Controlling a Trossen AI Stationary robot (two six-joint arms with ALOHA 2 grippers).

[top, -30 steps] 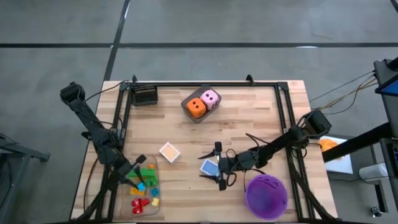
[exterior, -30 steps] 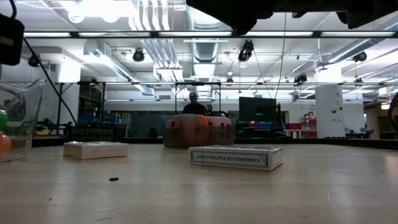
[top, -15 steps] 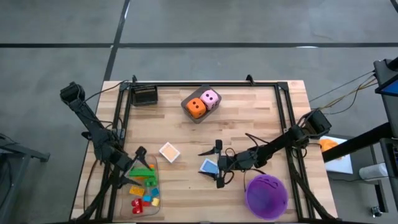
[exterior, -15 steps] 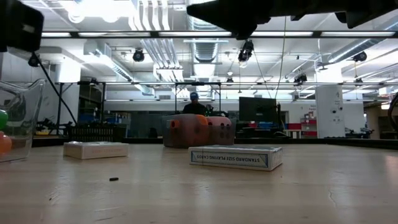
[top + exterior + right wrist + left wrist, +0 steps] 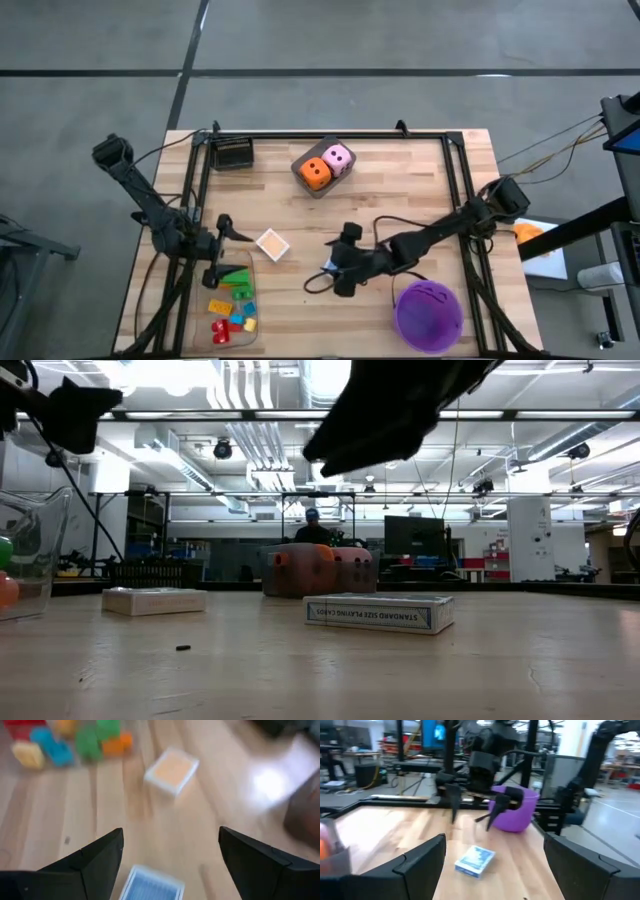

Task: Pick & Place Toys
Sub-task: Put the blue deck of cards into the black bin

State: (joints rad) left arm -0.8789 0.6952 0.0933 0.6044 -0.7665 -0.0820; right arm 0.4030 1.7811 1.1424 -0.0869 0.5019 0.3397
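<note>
Small coloured bricks (image 5: 232, 300) lie in the clear tray (image 5: 218, 335) at the near left. My left gripper (image 5: 232, 254) hovers open at the tray's far end, with nothing between its fingers. The blue card box lies on the table near the middle. My right gripper (image 5: 328, 264) hangs open over it and hides most of it from above. The orange card box rests flat between the two grippers. An orange die (image 5: 315, 174) and a pink die (image 5: 338, 158) sit in a grey holder at the far middle.
A purple bucket (image 5: 428, 313) stands at the near right, close to my right arm. A black box (image 5: 232, 152) sits at the far left corner. Bare wood lies between the dice and the card boxes.
My left gripper has opened, leaving a blue brick in the tray, and has drawn up and toward the far edge. My right gripper has moved down over the blue card box and has turned and tipped downward, staying open.
</note>
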